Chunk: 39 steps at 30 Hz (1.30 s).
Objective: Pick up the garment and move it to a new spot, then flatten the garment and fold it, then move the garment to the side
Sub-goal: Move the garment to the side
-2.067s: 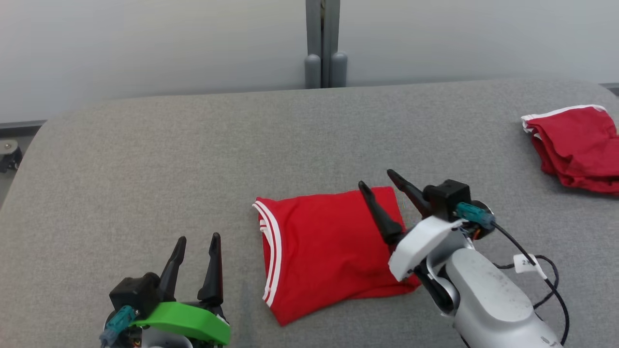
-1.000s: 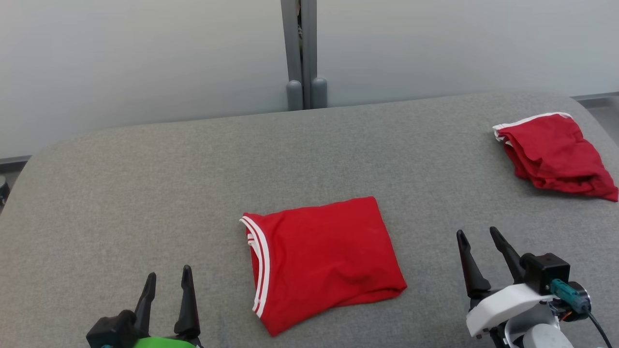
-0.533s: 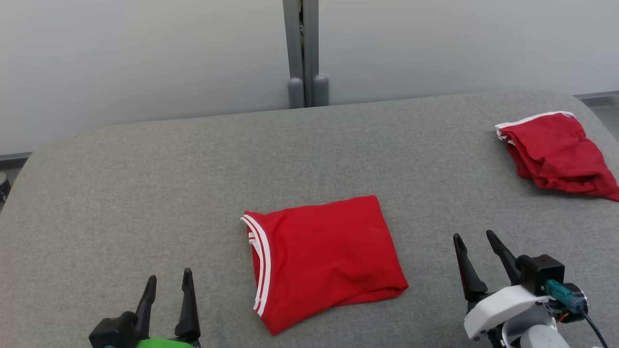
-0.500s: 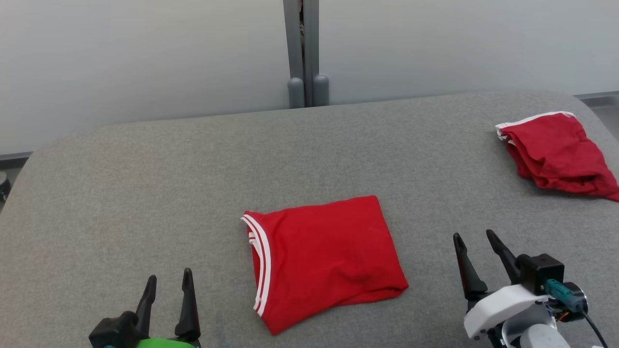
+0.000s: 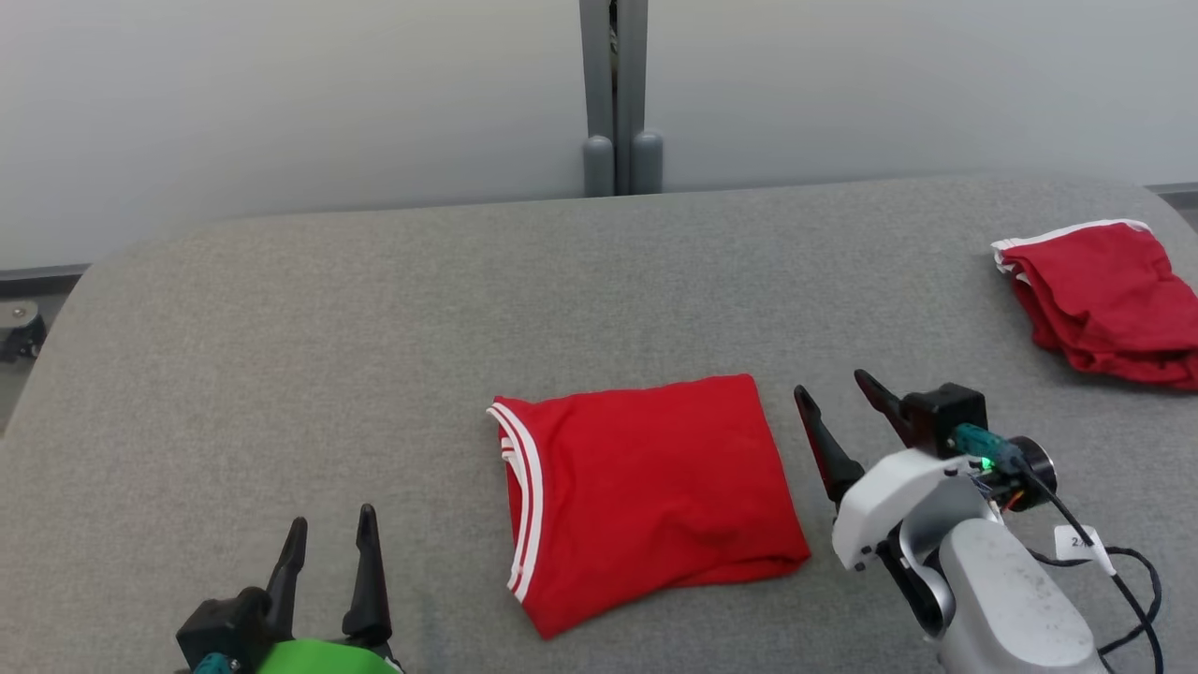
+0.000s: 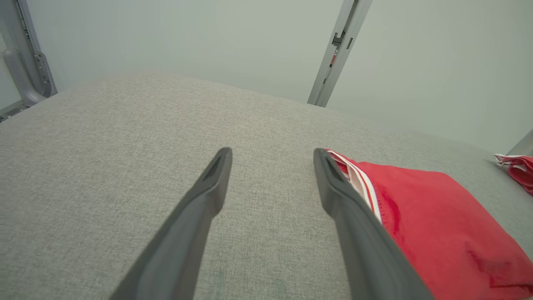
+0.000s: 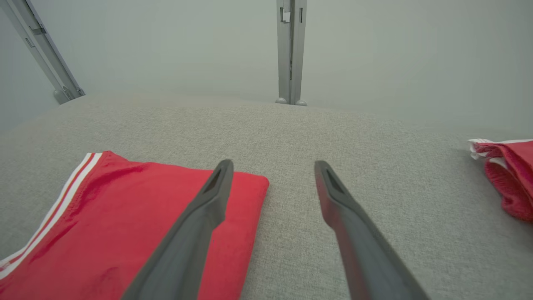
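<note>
The right gripper (image 5: 829,384) has its 2 dark fingers spread apart with nothing between them. In the head view it sits just beside the garment (image 5: 646,496), at the garment's 3 o'clock, fingers pointing toward 11 o'clock. In the right wrist view, the finger (image 7: 195,233) at 7 o'clock crosses in front of the garment's far edge, while the other one stands over bare grey cloth. Whether that finger touches the fabric I cannot tell. A black cable (image 5: 1128,571) with a white tag loops off the pale forearm at 4 o'clock of the head view.

The left gripper (image 5: 333,517) is at 7 o'clock of the head view, its 2 fingers also parted and empty, pointing toward 12 o'clock. It is near the garment, at the garment's 8 o'clock, and apart from it.

The garment is red and folded into a rough rectangle. It lies flat on the grey padded table (image 5: 374,328), a little toward 5 o'clock of the table's middle. 2 white stripes run along its 9 o'clock edge.

A second red garment (image 5: 1104,300) with white trim lies crumpled at the table's 2 o'clock edge, well apart from the folded one. A grey post (image 5: 615,94) rises at 12 o'clock behind the table, against a pale wall.
</note>
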Tool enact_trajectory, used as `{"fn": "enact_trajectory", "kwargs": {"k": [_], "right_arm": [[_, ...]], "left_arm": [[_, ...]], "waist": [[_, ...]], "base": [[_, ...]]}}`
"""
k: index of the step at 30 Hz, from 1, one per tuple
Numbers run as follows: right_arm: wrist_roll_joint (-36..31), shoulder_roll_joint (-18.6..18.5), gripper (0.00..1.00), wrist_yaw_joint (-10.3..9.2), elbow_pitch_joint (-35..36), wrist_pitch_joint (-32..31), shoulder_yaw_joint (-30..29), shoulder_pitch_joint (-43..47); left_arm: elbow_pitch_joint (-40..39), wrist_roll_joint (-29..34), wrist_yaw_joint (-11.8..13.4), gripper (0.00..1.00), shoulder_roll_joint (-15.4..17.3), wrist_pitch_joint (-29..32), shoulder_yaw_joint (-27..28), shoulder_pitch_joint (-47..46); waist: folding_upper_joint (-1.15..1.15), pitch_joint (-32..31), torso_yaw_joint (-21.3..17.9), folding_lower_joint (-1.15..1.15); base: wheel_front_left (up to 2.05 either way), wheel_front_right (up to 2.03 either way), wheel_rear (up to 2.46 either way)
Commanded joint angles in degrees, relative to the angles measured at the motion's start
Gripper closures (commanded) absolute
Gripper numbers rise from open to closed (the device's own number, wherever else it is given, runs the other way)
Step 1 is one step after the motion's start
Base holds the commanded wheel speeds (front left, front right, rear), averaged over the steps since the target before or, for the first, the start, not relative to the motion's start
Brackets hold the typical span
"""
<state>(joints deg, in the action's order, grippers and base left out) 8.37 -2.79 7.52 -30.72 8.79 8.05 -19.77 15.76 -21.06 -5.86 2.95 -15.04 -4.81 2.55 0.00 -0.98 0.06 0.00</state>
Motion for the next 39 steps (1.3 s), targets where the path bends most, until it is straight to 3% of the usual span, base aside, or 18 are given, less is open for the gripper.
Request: {"fn": "enact_trajectory", "kwargs": {"k": [1,12,23,25,28,33,39], "right_arm": [[0.2,-0.2,0.0,-0.08,-1.4,-1.3,0.3,-1.5],[1.6,-0.2,0.0,-0.07,-13.1,-14.1,2.1,-7.4],[6.2,-0.2,0.02,-0.07,-20.3,-17.2,5.9,-11.2],[7.4,-0.2,0.56,-0.07,-20.9,-17.1,7.3,-11.9],[8.9,-0.2,1.0,-0.07,-21.6,-16.3,8.8,-13.2],[8.4,-0.3,1.0,-0.09,-22.8,-13.9,8.3,-16.9],[3.9,-1.5,1.0,-0.09,-24.7,-11.5,5.2,-22.0]], "left_arm": [[0.1,0.1,0.1,0.0,0.0,-0.2,0.0,-1.1],[0.1,-1.1,0.8,0.0,0.0,-0.2,-0.7,-2.3],[-0.1,-1.8,1.5,0.0,0.0,-0.2,-1.4,-3.2],[0.1,-1.7,1.4,0.0,0.0,-0.2,-1.7,-3.4],[0.0,-1.4,1.4,0.0,0.0,-0.2,-2.2,-3.8],[-0.5,-0.8,1.4,0.0,0.0,-0.2,-2.5,-4.5],[-1.7,0.2,1.2,0.0,0.0,-0.2,-2.5,-5.3]], "waist": [[0.0,0.5,1.2,0.0],[0.0,3.4,4.8,0.0],[0.0,5.4,5.6,0.0],[0.0,5.7,5.6,0.0],[0.0,6.4,5.2,0.0],[0.0,7.7,3.0,0.0],[0.0,10.1,-2.6,0.0]], "base": [[0.0,0.0,0.0],[0.0,0.0,0.0],[0.0,0.0,0.0],[0.0,0.0,0.0],[0.0,0.0,0.0],[0.0,0.0,0.0],[0.0,0.0,0.0]]}}
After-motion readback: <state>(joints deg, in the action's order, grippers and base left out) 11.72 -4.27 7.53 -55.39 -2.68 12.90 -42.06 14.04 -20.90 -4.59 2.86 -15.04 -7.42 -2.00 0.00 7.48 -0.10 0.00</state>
